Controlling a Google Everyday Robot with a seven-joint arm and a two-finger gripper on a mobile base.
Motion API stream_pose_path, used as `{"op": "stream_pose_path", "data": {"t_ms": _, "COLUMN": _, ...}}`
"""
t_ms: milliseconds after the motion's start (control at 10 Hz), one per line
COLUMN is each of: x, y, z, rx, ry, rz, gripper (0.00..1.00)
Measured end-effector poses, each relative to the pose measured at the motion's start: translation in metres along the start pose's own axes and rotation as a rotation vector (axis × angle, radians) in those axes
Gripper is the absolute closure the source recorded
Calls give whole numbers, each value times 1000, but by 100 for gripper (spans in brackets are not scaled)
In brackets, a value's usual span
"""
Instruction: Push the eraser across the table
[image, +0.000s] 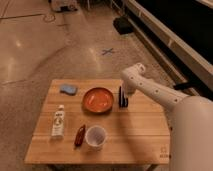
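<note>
The eraser (120, 98), a small black oblong block, lies on the wooden slat table (135, 131) just right of the orange bowl (98, 100), very close to its rim. My gripper (125, 100) is closed on the eraser just above the table, at the end of the white arm (150, 90) that reaches in from the right. The gripper partly hides the eraser.
A blue-grey pad (68, 89) lies at the back left. A white bottle (59, 121) lies at the left. A dark red object (80, 135) and a white cup (95, 137) are at the front. The table's dark logo (163, 152) is at the front right corner.
</note>
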Motion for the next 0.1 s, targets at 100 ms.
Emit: {"op": "stream_pose_path", "data": {"t_ms": 100, "x": 0, "y": 2, "z": -2, "rx": 7, "ry": -5, "rz": -1, "gripper": 82}}
